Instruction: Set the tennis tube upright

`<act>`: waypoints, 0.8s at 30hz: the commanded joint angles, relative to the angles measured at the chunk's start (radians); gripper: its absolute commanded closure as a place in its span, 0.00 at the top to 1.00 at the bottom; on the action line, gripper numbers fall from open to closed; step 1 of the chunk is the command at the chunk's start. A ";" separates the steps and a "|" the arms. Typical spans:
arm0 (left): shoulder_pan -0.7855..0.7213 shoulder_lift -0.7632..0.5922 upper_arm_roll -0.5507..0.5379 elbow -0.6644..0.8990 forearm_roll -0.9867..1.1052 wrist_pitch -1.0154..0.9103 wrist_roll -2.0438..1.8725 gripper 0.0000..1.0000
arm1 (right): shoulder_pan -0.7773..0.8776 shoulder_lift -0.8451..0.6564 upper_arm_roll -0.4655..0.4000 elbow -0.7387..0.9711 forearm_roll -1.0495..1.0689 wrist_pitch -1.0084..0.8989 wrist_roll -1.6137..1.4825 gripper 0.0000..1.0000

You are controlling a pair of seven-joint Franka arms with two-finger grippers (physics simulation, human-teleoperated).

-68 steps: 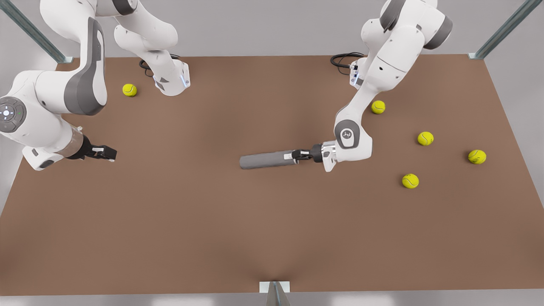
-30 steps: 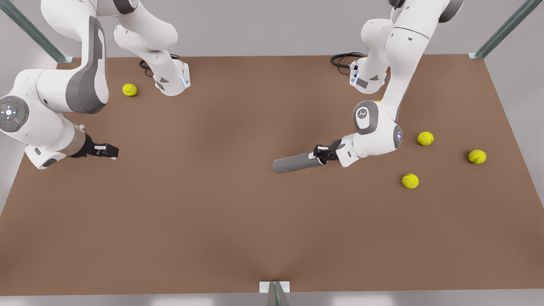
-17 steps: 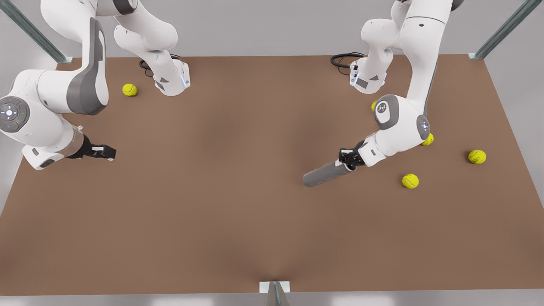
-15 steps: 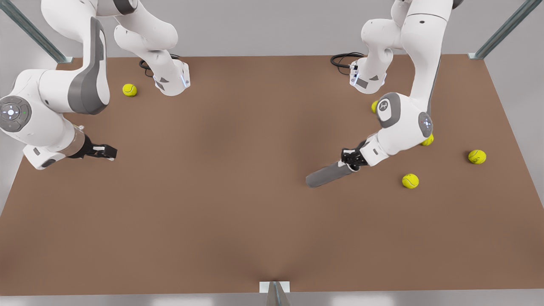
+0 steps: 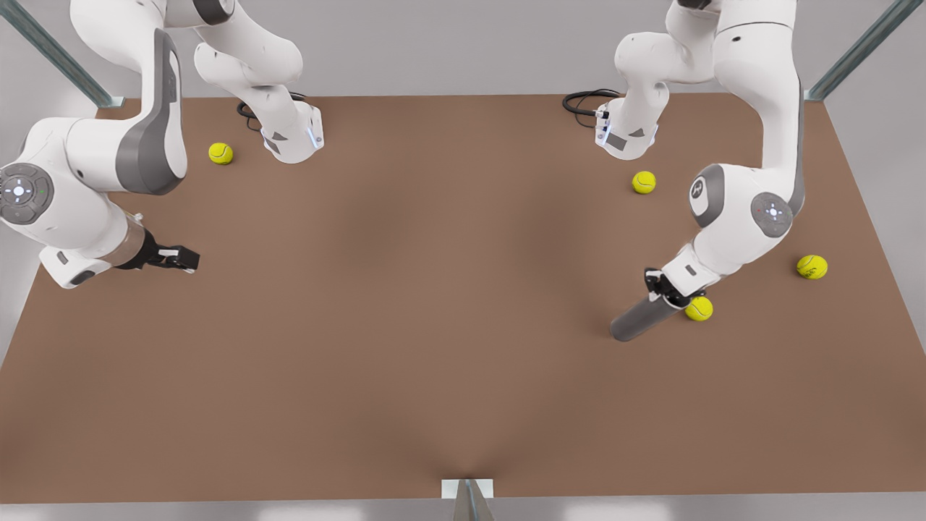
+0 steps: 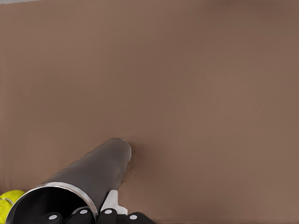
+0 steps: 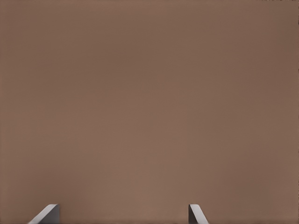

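Note:
The tennis tube (image 5: 640,318) is a dark grey cylinder held at a slant over the brown table (image 5: 434,325), at the front view's right. My left gripper (image 5: 662,288) is shut on its raised end. In the left wrist view the tennis tube (image 6: 96,170) runs away from the camera, its silvery rim (image 6: 51,189) close to my left gripper (image 6: 93,213) and its far end down by the tabletop. My right gripper (image 5: 182,258) waits low over the table at the front view's left. Its fingertips (image 7: 46,214) stand apart, so the right gripper (image 7: 122,215) is open and holds nothing.
A yellow tennis ball (image 5: 699,309) lies right beside the gripped end of the tube, also seen as the ball (image 6: 9,201) in the left wrist view. Other balls lie at the right (image 5: 812,267), behind (image 5: 644,181) and at the far left (image 5: 221,153). Both arm bases stand at the back.
My left gripper has carried the tube from the table's middle toward the front view's right and nearer the front edge, tilting it more steeply. The right arm has hardly moved.

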 commanded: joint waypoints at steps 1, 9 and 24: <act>-0.005 0.002 0.000 0.000 0.040 0.000 -0.001 0.21 | 0.000 0.000 0.000 0.000 0.000 0.000 0.000 1.00; 0.002 0.031 0.000 0.000 0.073 0.000 -0.022 0.21 | 0.000 0.000 0.000 -0.002 0.000 -0.005 0.002 1.00; 0.007 0.046 -0.002 0.017 0.102 -0.006 -0.025 1.00 | 0.003 0.000 0.000 -0.002 -0.001 -0.006 0.005 1.00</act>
